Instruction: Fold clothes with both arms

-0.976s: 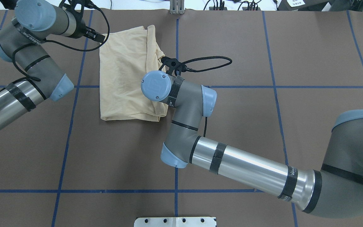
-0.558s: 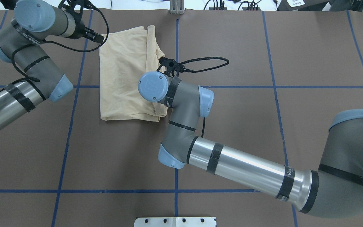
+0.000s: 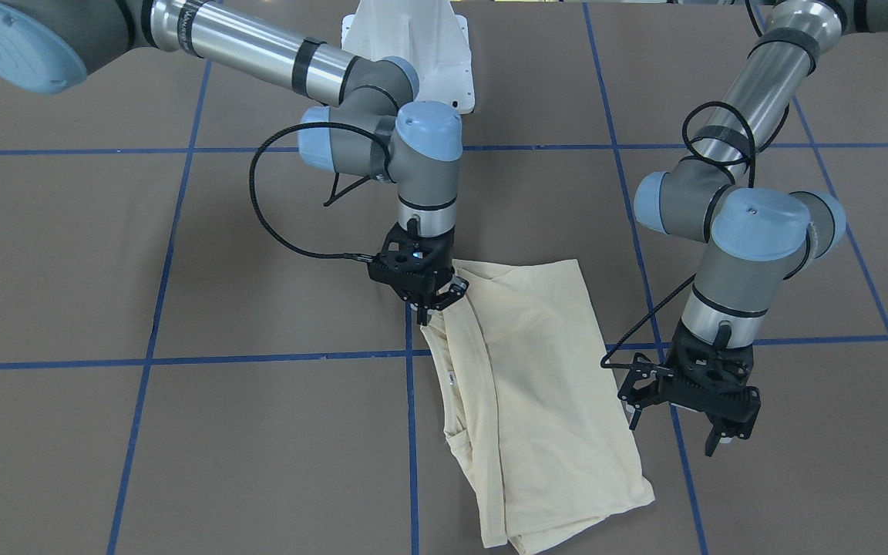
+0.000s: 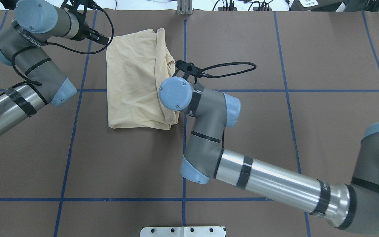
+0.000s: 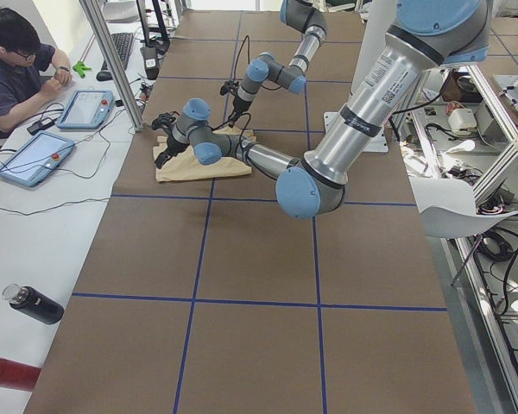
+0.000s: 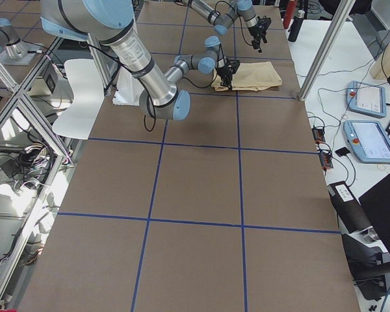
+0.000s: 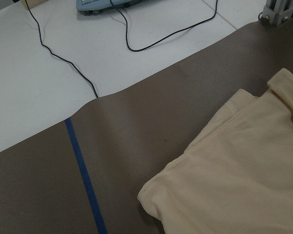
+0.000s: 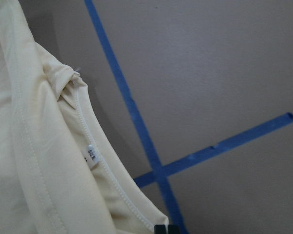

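The clothes are one pale cream-yellow shirt (image 3: 544,385) lying folded into a long strip on the brown table (image 4: 275,49), near its far edge. The small white neck label (image 8: 91,155) shows by the collar seam. My right gripper (image 3: 431,299) is shut on the shirt's collar-side edge at the corner nearest the robot. In the overhead view the right wrist (image 4: 175,93) hides it. My left gripper (image 3: 675,432) hangs open beside the shirt's other long edge, apart from the fabric and holding nothing. The left wrist view shows a shirt corner (image 7: 234,185) below.
Blue tape lines (image 4: 184,164) divide the table into squares. The white pedestal base (image 3: 413,46) stands at the robot's side. A person (image 5: 17,60) sits at a white side table with tablets (image 5: 86,108) past the far edge. Cables (image 7: 136,44) lie there too.
My right arm has swung to the right and slightly toward the robot, dragging the held edge so the shirt shifted a little rightward. The left arm has stayed put.
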Action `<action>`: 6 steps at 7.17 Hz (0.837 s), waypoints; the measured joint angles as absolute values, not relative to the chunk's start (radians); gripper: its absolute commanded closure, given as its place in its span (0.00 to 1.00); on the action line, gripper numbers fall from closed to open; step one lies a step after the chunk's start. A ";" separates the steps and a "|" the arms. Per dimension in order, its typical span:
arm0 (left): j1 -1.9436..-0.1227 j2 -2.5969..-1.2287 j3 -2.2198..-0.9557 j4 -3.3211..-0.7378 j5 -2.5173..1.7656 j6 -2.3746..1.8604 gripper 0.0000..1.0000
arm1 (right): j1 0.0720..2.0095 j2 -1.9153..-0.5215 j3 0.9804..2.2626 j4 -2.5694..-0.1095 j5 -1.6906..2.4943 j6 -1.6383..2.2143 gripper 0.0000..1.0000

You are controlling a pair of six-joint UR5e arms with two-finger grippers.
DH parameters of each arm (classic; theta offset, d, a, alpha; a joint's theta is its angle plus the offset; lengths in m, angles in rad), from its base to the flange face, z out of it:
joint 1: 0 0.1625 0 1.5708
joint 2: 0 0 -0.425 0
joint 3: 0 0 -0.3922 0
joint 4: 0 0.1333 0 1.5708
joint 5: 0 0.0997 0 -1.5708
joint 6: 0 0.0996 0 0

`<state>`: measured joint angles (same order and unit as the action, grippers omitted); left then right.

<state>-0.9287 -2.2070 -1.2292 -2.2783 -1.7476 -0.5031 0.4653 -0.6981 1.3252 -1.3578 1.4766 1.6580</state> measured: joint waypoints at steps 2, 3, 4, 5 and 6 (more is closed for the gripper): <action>-0.927 -2.189 -1.253 -2.278 -1.748 -0.505 0.00 | 0.427 -0.888 1.558 -1.400 1.458 1.659 1.00; -0.927 -2.175 -1.272 -2.278 -1.748 -0.506 0.00 | 0.406 -0.950 1.629 -1.408 1.443 1.660 1.00; -0.926 -2.167 -1.283 -2.278 -1.749 -0.505 0.00 | 0.386 -0.986 1.672 -1.411 1.425 1.661 1.00; -0.925 -2.163 -1.288 -2.278 -1.749 -0.505 0.00 | 0.364 -1.003 1.698 -1.413 1.405 1.663 1.00; -0.924 -2.162 -1.289 -2.277 -1.749 -0.505 0.00 | 0.349 -1.011 1.714 -1.416 1.394 1.665 0.08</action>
<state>-0.9237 -2.1621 -1.2892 -2.2773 -1.7487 -0.5048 0.3493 -1.0109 1.7141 -1.4156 1.3940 1.6646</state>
